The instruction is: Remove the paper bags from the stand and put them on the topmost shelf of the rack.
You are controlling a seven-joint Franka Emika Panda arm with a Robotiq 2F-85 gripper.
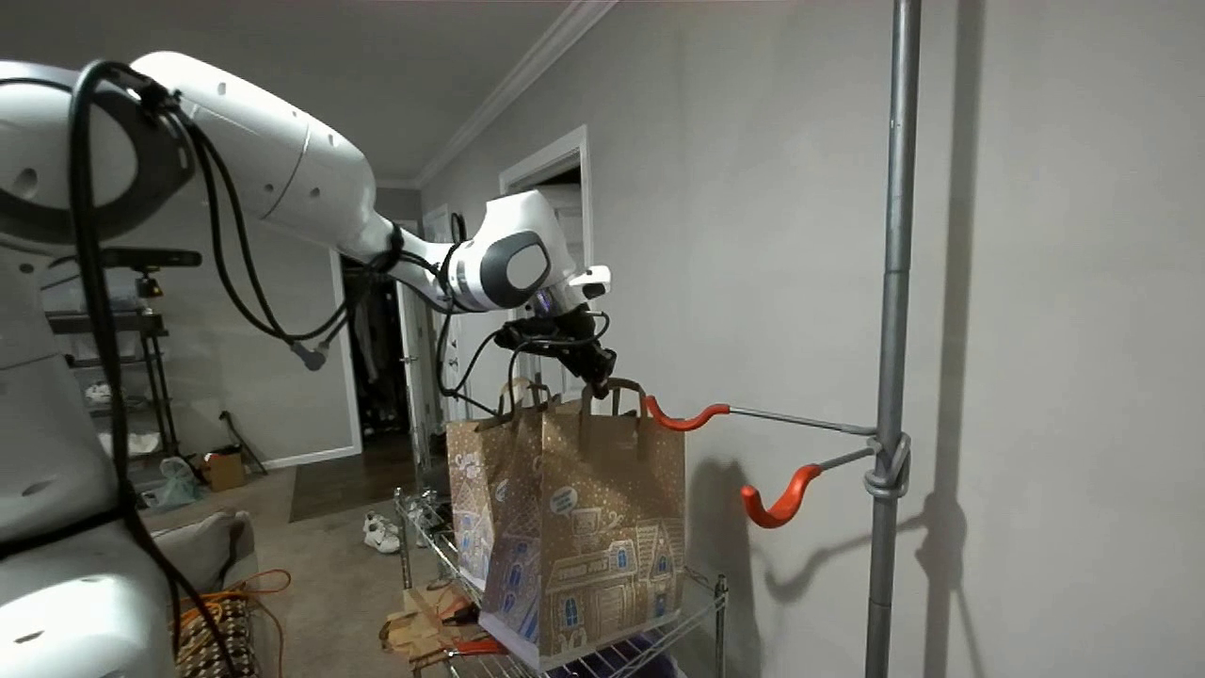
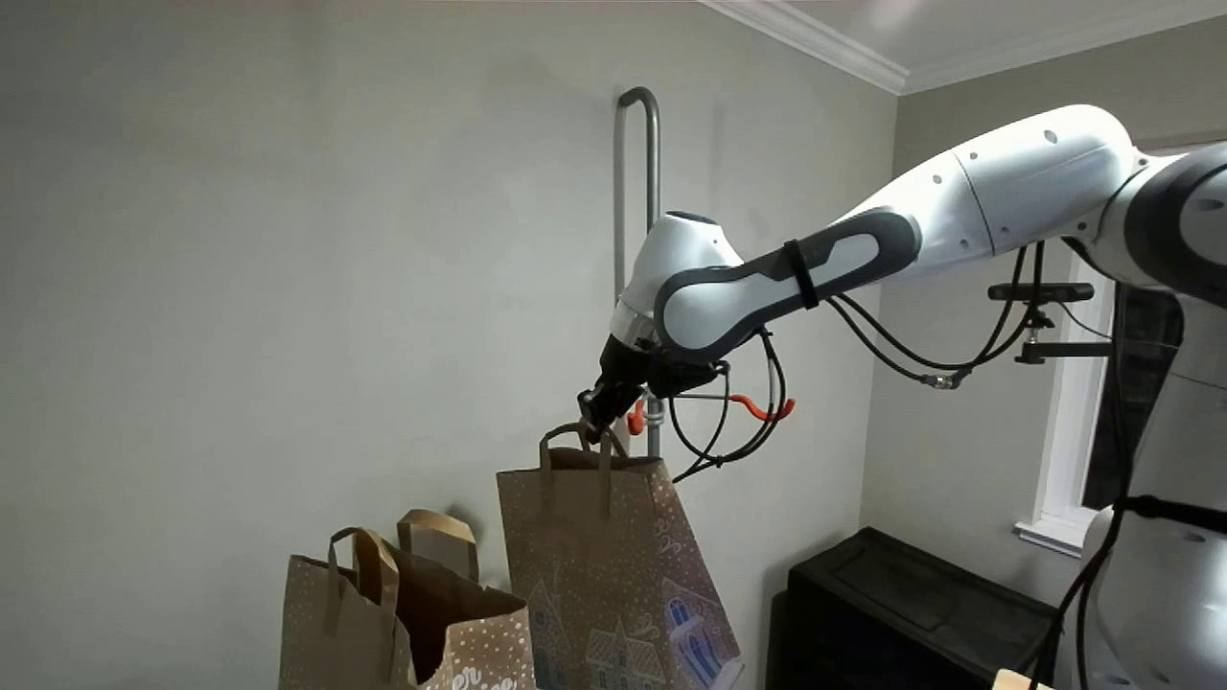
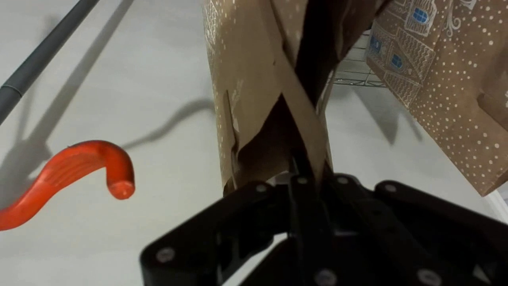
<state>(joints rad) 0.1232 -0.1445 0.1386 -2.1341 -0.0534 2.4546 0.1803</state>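
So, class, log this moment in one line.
gripper: shut on handle; held bag: shelf contact unclear; other bag: on shelf; wrist-view hook: bare

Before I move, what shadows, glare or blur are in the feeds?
Wrist view: gripper dark and slightly blurred, paper bag at its tips nearly black inside. In an exterior view, the stand casts a long shadow on the wall. In both exterior views, the lower arm glares white.

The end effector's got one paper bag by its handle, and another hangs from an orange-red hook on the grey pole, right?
Almost: the end effector has one paper bag by its handle, but the other bag stands on the chrome wire rack, not a hook, as an exterior view shows.
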